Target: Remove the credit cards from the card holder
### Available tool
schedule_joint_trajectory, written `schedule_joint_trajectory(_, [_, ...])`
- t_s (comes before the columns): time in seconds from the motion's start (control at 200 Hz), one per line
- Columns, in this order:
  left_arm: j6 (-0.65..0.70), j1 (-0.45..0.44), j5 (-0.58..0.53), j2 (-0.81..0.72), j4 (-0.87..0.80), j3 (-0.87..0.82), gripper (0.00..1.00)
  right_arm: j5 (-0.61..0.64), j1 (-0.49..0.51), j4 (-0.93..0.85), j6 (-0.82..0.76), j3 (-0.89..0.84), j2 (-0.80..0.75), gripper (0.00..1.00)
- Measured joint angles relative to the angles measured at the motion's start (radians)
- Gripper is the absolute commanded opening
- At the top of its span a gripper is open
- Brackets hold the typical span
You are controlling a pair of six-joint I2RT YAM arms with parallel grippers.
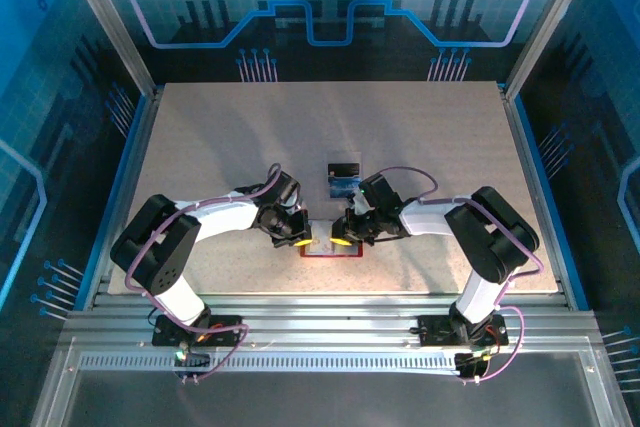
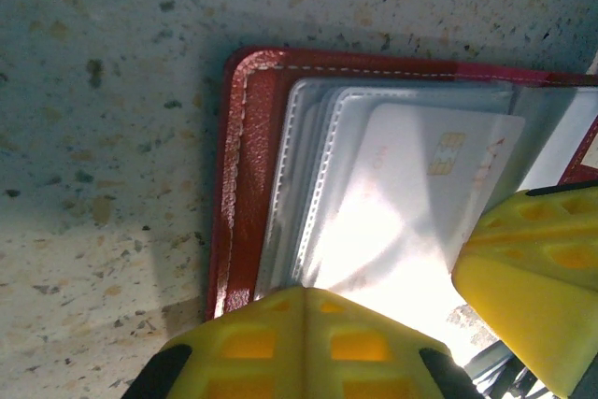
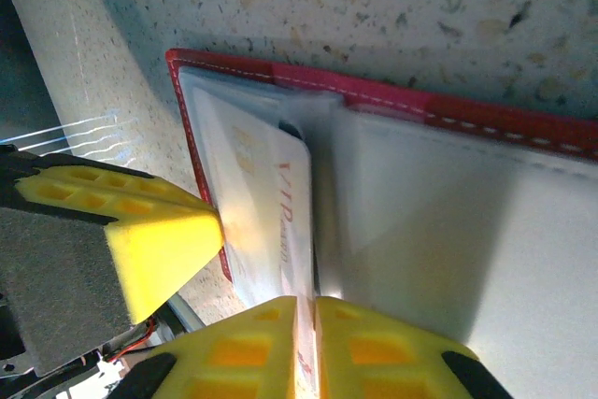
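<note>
Overhead, the red card holder (image 1: 330, 254) lies open on the table (image 1: 220, 137), with the left tool (image 1: 298, 239) and right tool (image 1: 343, 237) meeting over it. A blue card (image 1: 343, 186) and a dark card (image 1: 343, 166) lie flat on the table just beyond the card holder.

From the left wrist, the left tool (image 2: 304, 343) has its fingers together at the card holder's (image 2: 245, 184) edge, over its clear pockets (image 2: 308, 165). A pale card (image 2: 420, 175) with a gold chip lies among the pockets.

From the right wrist, the right tool (image 3: 306, 343) is closing on the pale card (image 3: 271, 203), which sits partly out of the card holder (image 3: 523, 123).
</note>
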Motion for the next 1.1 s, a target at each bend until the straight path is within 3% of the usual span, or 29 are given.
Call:
schedule_joint_trajectory(0.61, [0.000, 0.000, 0.000, 0.001, -0.011, 0.006, 0.00, 0.004, -0.014, -0.003, -0.002, -0.016, -0.039, 0.02])
schedule_joint_trajectory(1.101, [0.000, 0.000, 0.000, 0.004, -0.022, 0.012, 0.00, -0.008, -0.008, 0.019, 0.007, 0.001, 0.008, 0.13])
